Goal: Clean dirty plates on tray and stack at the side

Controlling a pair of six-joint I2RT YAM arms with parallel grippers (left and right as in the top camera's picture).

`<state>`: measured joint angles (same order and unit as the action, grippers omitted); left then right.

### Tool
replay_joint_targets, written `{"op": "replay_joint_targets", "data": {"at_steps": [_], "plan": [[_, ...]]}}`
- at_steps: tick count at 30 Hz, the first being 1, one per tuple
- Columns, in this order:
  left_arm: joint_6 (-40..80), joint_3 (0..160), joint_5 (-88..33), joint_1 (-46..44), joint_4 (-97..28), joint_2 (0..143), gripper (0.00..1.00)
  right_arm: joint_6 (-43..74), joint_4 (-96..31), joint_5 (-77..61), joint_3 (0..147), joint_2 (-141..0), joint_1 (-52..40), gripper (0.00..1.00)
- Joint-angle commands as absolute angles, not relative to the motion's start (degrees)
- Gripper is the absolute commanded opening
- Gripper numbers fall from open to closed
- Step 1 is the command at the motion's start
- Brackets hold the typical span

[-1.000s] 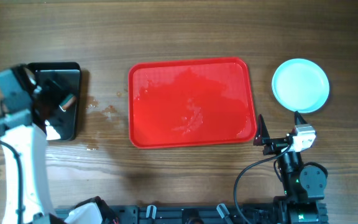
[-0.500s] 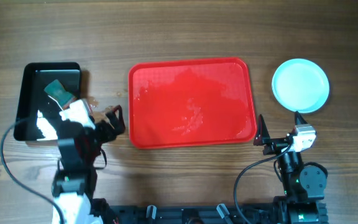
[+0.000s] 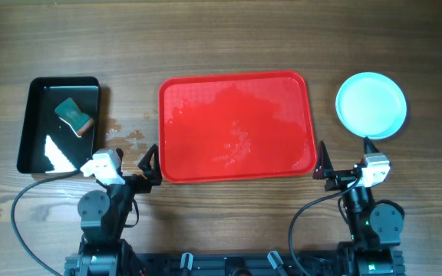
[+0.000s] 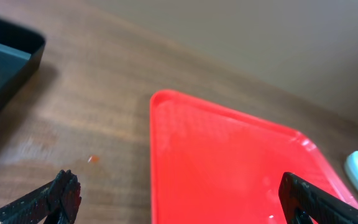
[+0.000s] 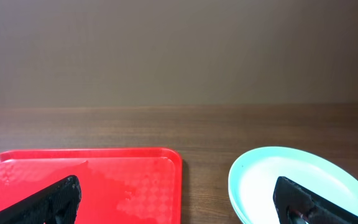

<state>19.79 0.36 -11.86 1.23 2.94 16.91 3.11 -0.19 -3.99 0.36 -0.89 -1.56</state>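
Left pincer and right pincer wide apart; green sponge in black bin; plate beside tray.

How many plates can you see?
1: a light-blue plate beside the red tray, on its right, none on the tray. It might be a stack, so others may hide underneath.

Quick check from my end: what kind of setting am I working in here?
Probably a lab bench staged as a dish-cleaning station, not a real kitchen: a bare wooden table, a red tray, a black bin holding a sponge, a pale blue plate beside the tray, and a plain wall behind.
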Motion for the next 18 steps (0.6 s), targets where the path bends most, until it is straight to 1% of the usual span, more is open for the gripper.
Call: {"op": "replay_joint_targets", "data": {"at_steps": [1, 7, 15, 18], "plan": [[16.64, 0.36, -11.22, 0.43, 2.94, 12.95, 1.00, 2.57, 0.01, -3.16, 0.30, -0.21, -1.26, 1.00], [15.16, 0.36, -10.07, 0.43, -3.73, 7.64, 1.00, 2.57, 0.01, -3.16, 0.32, -0.21, -1.26, 1.00], [13.63, 0.36, -9.43, 0.43, -3.77, 0.16, 1.00, 2.55, 0.01, -3.16, 0.30, -0.21, -1.26, 1.00], [13.63, 0.36, -8.19, 0.47, -3.99, 0.19, 1.00, 2.59, 0.01, -3.16, 0.30, -0.21, -1.26, 1.00]]}}
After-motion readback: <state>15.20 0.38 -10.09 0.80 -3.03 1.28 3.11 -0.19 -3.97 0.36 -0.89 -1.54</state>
